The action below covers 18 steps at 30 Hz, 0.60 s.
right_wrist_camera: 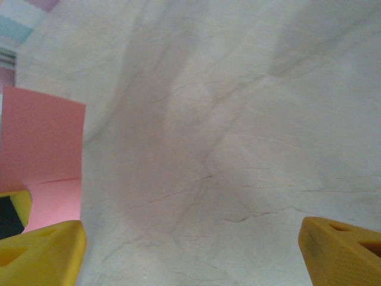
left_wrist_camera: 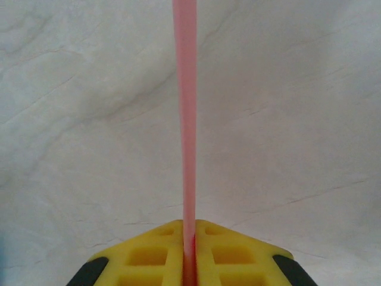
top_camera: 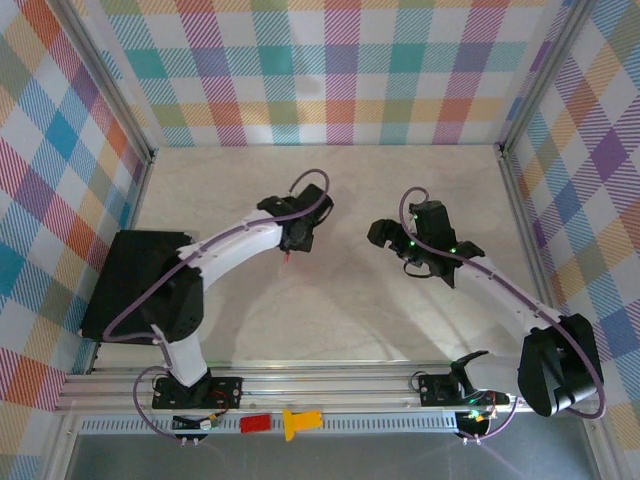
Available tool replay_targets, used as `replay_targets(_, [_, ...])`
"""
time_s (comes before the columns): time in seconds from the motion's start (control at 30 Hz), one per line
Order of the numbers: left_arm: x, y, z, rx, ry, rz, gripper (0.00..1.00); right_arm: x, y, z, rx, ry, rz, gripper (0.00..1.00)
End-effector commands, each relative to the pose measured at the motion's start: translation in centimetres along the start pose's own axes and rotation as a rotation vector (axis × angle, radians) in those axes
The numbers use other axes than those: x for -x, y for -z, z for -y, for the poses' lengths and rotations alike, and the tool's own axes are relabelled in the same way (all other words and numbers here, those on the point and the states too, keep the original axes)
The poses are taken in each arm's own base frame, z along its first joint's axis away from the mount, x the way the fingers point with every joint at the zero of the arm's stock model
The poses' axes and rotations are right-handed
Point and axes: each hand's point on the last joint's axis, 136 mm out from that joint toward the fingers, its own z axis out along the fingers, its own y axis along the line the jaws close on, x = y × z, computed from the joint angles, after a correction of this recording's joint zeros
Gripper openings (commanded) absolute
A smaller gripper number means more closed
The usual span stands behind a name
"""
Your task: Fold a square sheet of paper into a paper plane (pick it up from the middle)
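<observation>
Top view: your left gripper (top_camera: 297, 243) hangs over the table (top_camera: 330, 330) mid-field, pink paper (top_camera: 288, 258) peeking out under it. Right gripper (top_camera: 383, 236) is near, on its right.
Left wrist: fingers (left_wrist_camera: 149, 253) clamped on the paper, which stands upright, edge-on.
Right wrist: fingers (right_wrist_camera: 41, 250) wide apart, holding nothing. Paper is at the left.
</observation>
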Motion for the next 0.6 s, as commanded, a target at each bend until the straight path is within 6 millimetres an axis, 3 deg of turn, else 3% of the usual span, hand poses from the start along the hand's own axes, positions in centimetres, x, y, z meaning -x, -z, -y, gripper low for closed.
replay_targets(0.0, [0.0,-0.2,-0.4,0.156,-0.111,-0.002,0.11,-0.2,0.9,2.6,-0.104,-0.031,0.032,0.92])
replay_targets(0.2, [-1.6,-3.0,5.7,0.038,-0.082,-0.087,0.15,-0.4,1.6,4.9,-0.184,-0.112,0.066,0.91])
replay_targets(0.3, [-2.7,-3.5,8.6,-0.095,-0.015,-0.138,0.24,-0.6,1.9,5.8,-0.217,-0.149,0.062,0.91])
replay_targets(0.47, [-2.5,-2.2,12.1,-0.339,0.063,-0.157,0.43,-0.9,1.5,5.7,-0.213,-0.164,0.032,0.92])
replay_targets(0.57, [-1.8,-1.0,12.6,-0.457,0.113,-0.163,0.49,-1.1,0.8,5.1,-0.189,-0.167,-0.005,0.91])
